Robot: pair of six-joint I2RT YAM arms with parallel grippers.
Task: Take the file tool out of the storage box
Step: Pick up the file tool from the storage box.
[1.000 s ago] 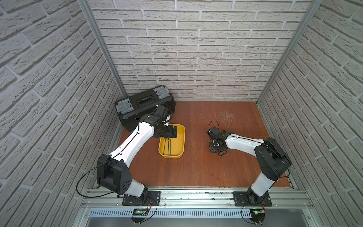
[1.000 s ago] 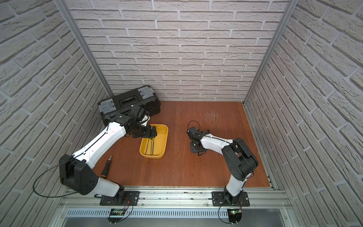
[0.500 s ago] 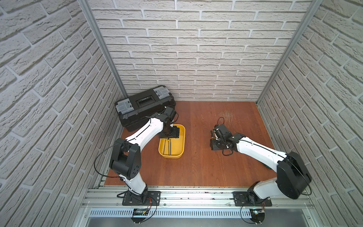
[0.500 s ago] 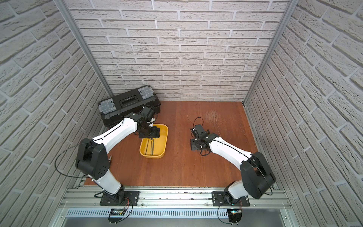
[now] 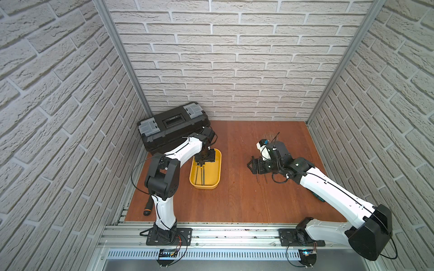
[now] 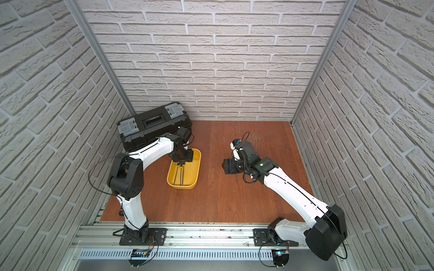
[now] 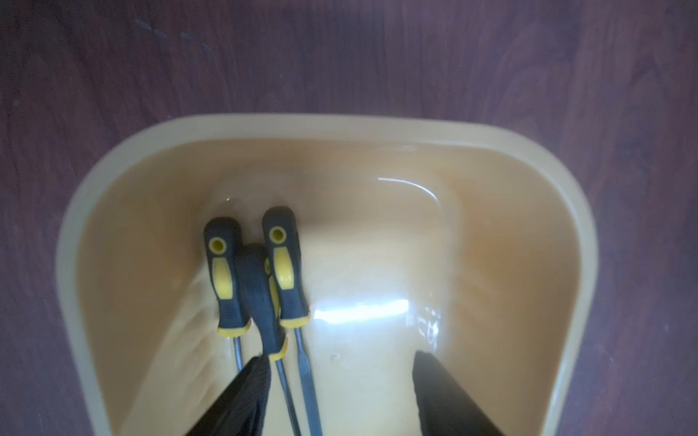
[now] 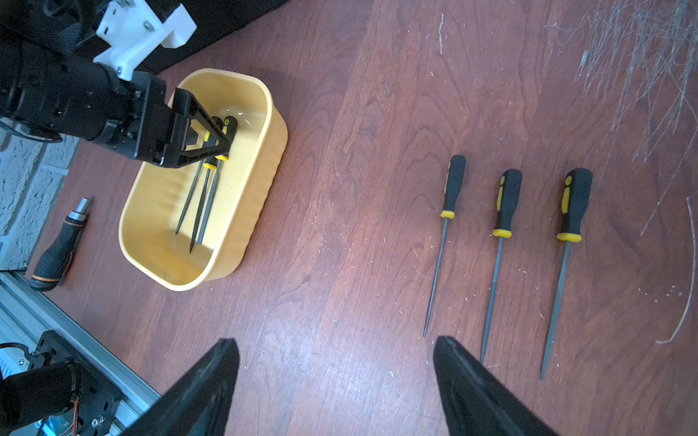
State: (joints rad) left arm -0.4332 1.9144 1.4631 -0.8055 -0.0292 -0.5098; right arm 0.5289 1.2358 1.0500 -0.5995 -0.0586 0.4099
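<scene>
Since a second ago your left tool has dropped into the shallow yellow plastic storage tray; your right tool has lifted and opened. Left tool: fingers apart, clamping nothing, one just beside the middle of three black-and-yellow-handled slim metal files lying ahead inside the tray. Right tool: spread, empty, above the brown wooden counter; three matching files lie just ahead of it.
</scene>
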